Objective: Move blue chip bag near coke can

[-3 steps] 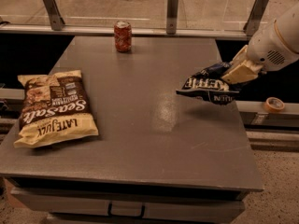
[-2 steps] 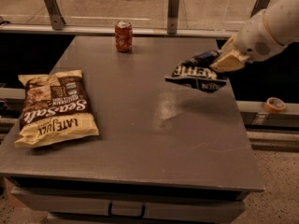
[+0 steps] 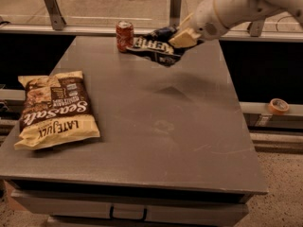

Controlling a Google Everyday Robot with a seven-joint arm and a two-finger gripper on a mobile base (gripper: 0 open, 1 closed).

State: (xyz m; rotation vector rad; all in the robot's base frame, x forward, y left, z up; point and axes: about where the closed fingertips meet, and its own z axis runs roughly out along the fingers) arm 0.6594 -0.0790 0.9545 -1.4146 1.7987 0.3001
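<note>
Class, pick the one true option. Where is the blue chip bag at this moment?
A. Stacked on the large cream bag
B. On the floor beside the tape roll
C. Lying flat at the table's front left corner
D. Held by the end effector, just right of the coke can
D: the end effector is clamped on the blue chip bag at the far side of the table, just right of the coke can.

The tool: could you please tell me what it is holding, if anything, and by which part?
The tool, over the table's far side, grips the chip bag by its right end, beside the can.
</note>
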